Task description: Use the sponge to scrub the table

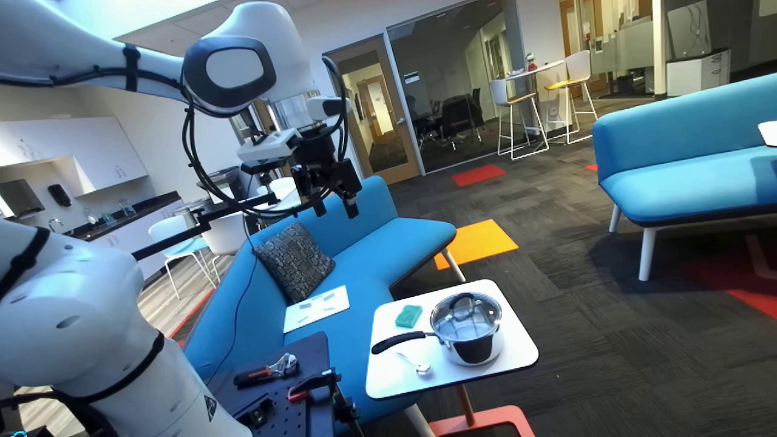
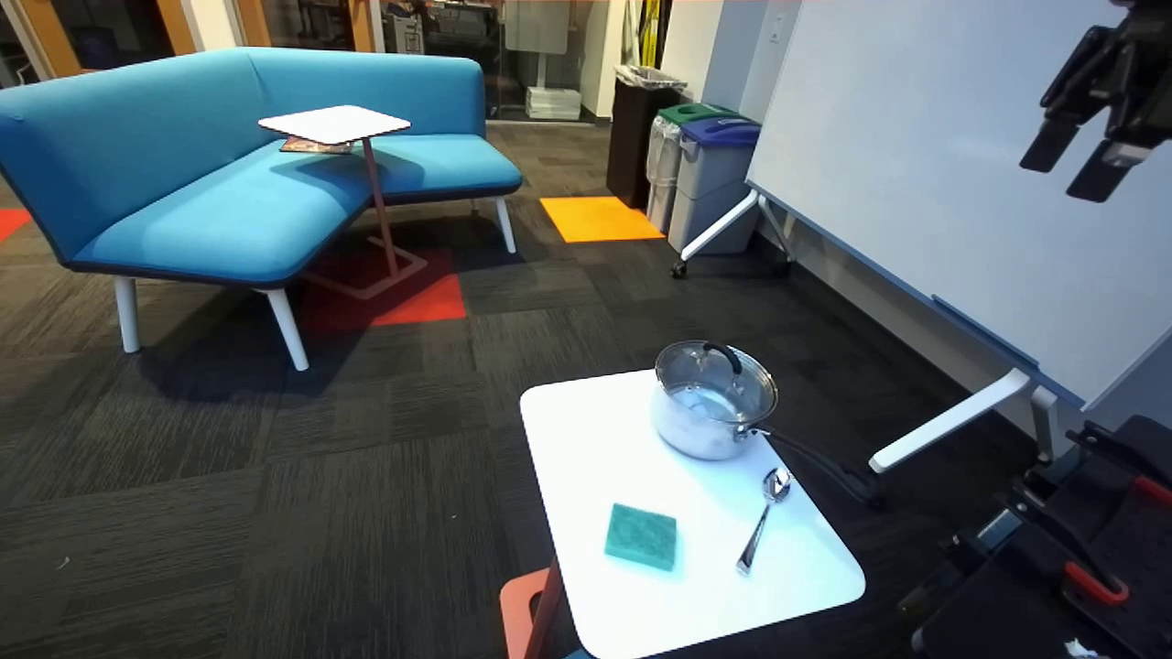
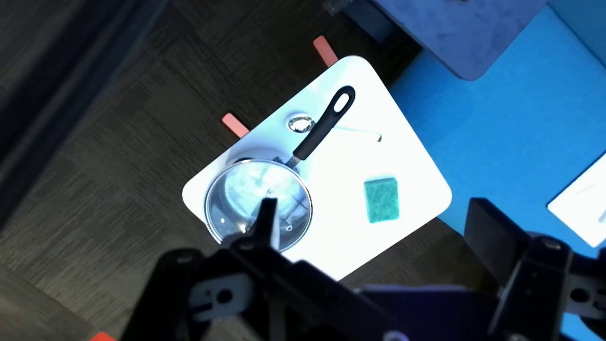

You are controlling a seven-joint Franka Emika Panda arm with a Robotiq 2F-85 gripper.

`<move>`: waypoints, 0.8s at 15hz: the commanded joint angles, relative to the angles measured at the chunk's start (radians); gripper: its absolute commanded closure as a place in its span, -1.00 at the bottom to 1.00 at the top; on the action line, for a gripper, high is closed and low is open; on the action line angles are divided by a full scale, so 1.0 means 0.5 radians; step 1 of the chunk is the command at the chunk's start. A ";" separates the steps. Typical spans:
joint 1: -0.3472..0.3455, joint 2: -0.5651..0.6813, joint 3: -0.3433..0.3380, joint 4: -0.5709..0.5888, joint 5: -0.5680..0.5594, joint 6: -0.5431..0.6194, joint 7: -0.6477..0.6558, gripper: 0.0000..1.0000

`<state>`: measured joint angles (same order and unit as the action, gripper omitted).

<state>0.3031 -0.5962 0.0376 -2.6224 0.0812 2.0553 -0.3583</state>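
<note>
The teal sponge [image 1: 408, 316] lies flat on the white square table [image 1: 394, 379], beside the steel pot. It also shows in an exterior view [image 2: 641, 536] and in the wrist view [image 3: 382, 200]. The white table [image 2: 696, 604] shows in both exterior views, and in the wrist view [image 3: 341, 177]. My gripper [image 1: 335, 209] hangs high above the table, well apart from the sponge. It is open and empty; its fingers also show in an exterior view [image 2: 1067, 176]. In the wrist view, the wide-spread fingers of the gripper [image 3: 374, 201] appear on either side of the sponge.
A lidded steel pot [image 1: 467, 331] stands on the table, its black handle [image 3: 324, 124] reaching over a spoon [image 2: 765, 522]. A blue sofa [image 1: 364, 279] with a white paper sheet [image 1: 316, 308] adjoins the table. A dark bench [image 1: 267, 376] holds tools near the arm's base.
</note>
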 commanded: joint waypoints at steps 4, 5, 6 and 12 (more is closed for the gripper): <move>0.248 0.454 0.241 -0.098 0.137 0.796 -0.045 -1.00; 0.309 0.590 0.261 -0.076 0.198 0.909 -0.066 -1.00; 0.372 0.721 0.262 -0.047 0.285 1.009 -0.122 -1.00; 0.374 1.502 0.379 0.281 0.814 1.374 -0.550 -1.00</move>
<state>0.5414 -0.0414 0.1822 -2.6088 0.4093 2.6899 -0.5406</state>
